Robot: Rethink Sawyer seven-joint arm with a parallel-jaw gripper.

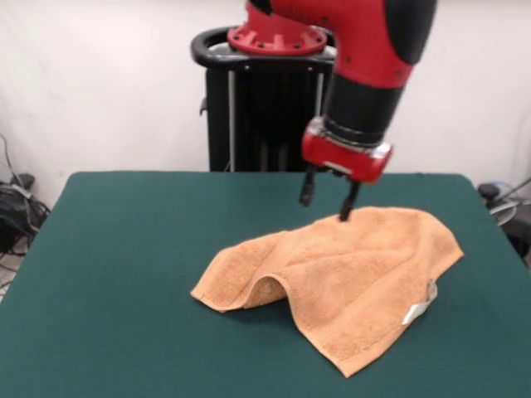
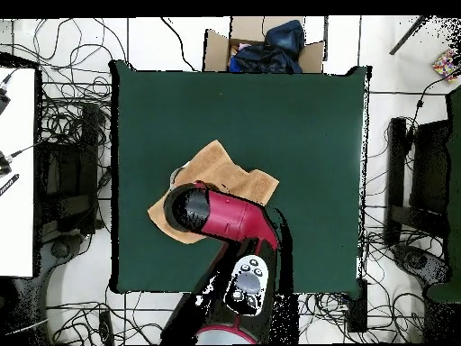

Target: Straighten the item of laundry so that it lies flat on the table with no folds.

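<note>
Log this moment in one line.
towel: humped, folded, on table | gripper: open, at towel's far edge | flat: no

A cardboard box holding dark blue clothing sat on the floor at twelve o'clock in the overhead view, just past the green surface's edge. Tangled black cables sprawled over the white floor at nine o'clock, and beside them a white tabletop ran along the edge. At three o'clock stood a dark stand.
</note>
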